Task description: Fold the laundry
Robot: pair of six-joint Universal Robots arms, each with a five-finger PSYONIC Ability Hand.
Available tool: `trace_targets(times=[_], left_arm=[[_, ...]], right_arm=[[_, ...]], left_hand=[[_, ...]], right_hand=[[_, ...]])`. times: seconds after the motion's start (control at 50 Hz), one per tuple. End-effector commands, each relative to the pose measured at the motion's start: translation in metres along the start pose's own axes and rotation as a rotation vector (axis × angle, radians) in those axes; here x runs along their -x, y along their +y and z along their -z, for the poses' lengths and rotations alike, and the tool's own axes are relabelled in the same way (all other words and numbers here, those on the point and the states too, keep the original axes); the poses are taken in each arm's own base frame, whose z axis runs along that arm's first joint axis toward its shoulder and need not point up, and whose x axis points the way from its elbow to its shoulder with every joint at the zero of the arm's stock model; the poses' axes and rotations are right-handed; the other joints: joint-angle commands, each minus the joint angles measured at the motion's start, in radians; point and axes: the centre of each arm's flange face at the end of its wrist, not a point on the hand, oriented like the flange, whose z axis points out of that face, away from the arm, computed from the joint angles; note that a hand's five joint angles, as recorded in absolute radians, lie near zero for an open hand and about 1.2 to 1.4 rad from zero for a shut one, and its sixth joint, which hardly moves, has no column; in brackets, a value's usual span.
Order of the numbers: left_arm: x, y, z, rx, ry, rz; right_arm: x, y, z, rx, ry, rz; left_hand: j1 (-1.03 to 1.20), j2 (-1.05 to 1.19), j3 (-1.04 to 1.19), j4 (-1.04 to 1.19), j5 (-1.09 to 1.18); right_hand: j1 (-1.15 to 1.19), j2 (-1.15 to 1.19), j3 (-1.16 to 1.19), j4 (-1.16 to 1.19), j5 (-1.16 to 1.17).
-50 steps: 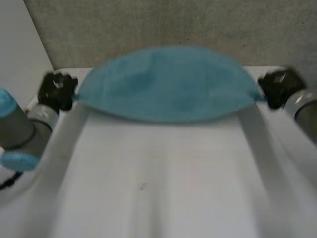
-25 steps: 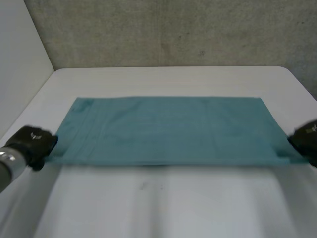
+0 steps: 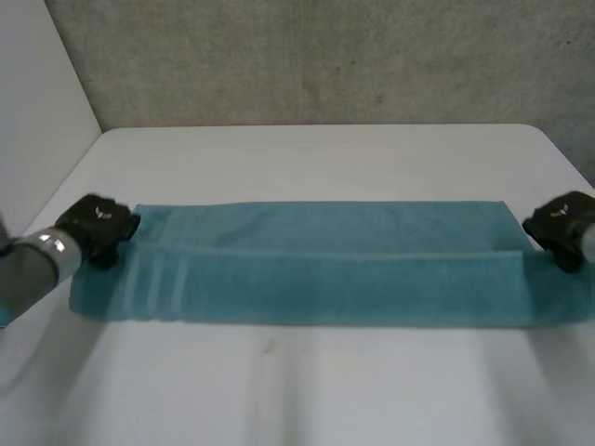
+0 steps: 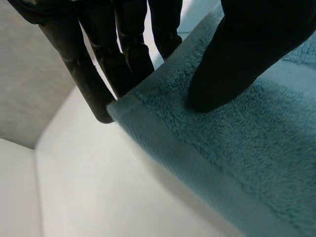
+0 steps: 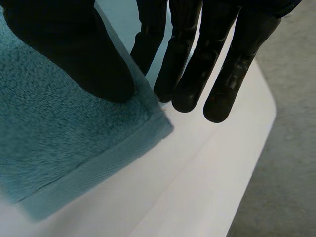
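A teal towel (image 3: 325, 269) lies across the white table (image 3: 316, 153) as a long band, its near part doubled over the far part. My left hand (image 3: 96, 226) is at the towel's left end. In the left wrist view its thumb (image 4: 237, 54) presses on top of the towel (image 4: 247, 148) corner and its fingers (image 4: 94, 74) reach under it, pinching the cloth. My right hand (image 3: 561, 223) is at the right end. There the thumb (image 5: 74, 44) sits on the towel (image 5: 59, 133) corner, with the fingers (image 5: 232, 64) just past the edge.
Grey floor shows beyond the table's far edge and a pale panel (image 3: 37, 111) stands at the left. The table's right edge (image 5: 256, 143) runs close beside my right hand. Bare tabletop lies in front of and behind the towel.
The towel was held up and spread in the air, then came down flat on the table. Both hands have since carried its near edge back over it, doubling it.
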Motion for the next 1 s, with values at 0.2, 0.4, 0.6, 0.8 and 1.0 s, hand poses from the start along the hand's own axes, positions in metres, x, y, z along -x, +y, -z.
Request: trace_targets(times=[0.2,0.4,0.6,0.8,1.0], left_arm=[[0.027,-0.019,-0.118,-0.259,-0.302,-0.092],[0.016,-0.014,-0.132,-0.315,-0.300,-0.112],[0.009,-0.034,-0.114,-0.437,-0.362,-0.158],[0.010,-0.056,-0.055,-0.435,-0.364,-0.140],[-0.002,-0.062,0.012,-0.434,-0.333,0.029]], right_arm=[[-0.011,-0.039,-0.108,-0.218,0.304,0.006],[-0.001,-0.057,-0.130,-0.318,0.390,0.027],[0.001,-0.063,-0.111,-0.303,0.398,-0.095],[-0.029,-0.091,-0.034,-0.428,0.352,-0.266],[-0.031,-0.053,0.001,-0.276,0.193,-0.371]], left_hand=[[0.272,0.195,0.202,0.201,0.246],[0.153,0.076,0.083,0.082,0.127],[-0.946,-1.023,-1.016,-1.017,-0.972],[-0.946,-1.023,-1.016,-1.017,-0.972],[-0.946,-1.023,-1.016,-1.017,-0.972]], right_hand=[[0.424,0.219,0.208,0.203,0.228],[-0.544,-0.750,-0.761,-0.766,-0.740],[-0.798,-1.003,-1.014,-1.019,-0.993],[-0.798,-1.003,-1.014,-1.019,-0.993],[-0.798,-1.003,-1.014,-1.019,-0.993]])
